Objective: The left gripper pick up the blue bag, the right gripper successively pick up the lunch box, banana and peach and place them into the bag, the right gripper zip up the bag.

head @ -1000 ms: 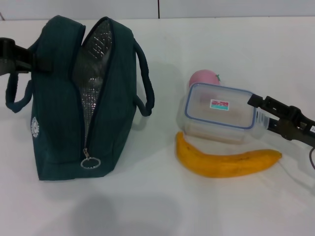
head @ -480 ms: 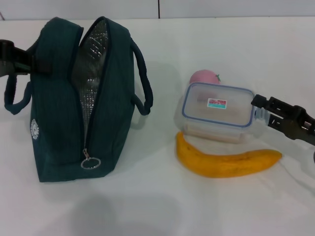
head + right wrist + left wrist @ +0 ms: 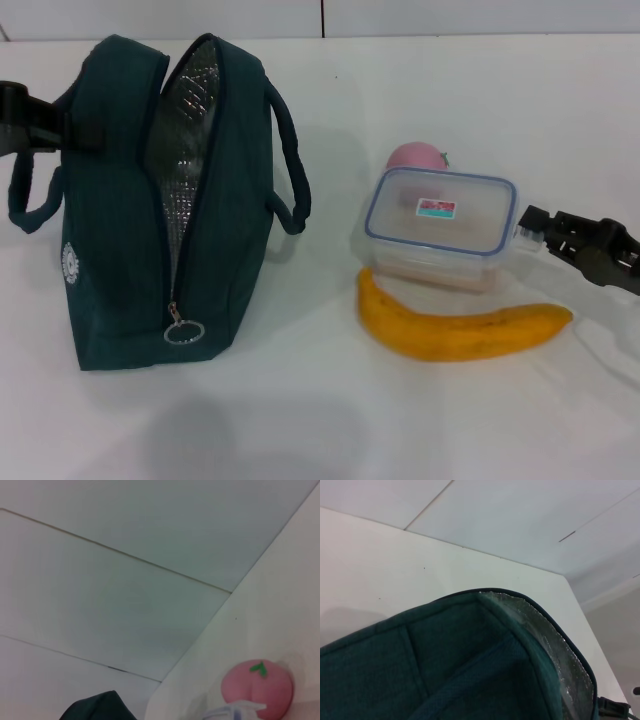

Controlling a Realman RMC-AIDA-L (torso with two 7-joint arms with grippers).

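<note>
The blue bag (image 3: 110, 230) stands upright on the white table with its zip open and the silver lining showing. At its left side my left gripper (image 3: 30, 125) is shut on the bag, whose top edge (image 3: 470, 670) fills the left wrist view. The clear lunch box (image 3: 435, 235) with a blue rim is tilted above the banana (image 3: 460, 330). My right gripper (image 3: 530, 228) is closing at the box's right end. Behind the box sits the pink peach (image 3: 412, 157), which also appears in the right wrist view (image 3: 257, 687).
The bag's two handles hang loose at its sides, and the ring zipper pull (image 3: 184, 330) hangs at the near end. The white table (image 3: 330, 420) spreads out in front of the bag and the banana.
The lunch box has shifted a little left and its lid has turned more level as my right gripper closes. The bag and my left gripper have stayed put.
</note>
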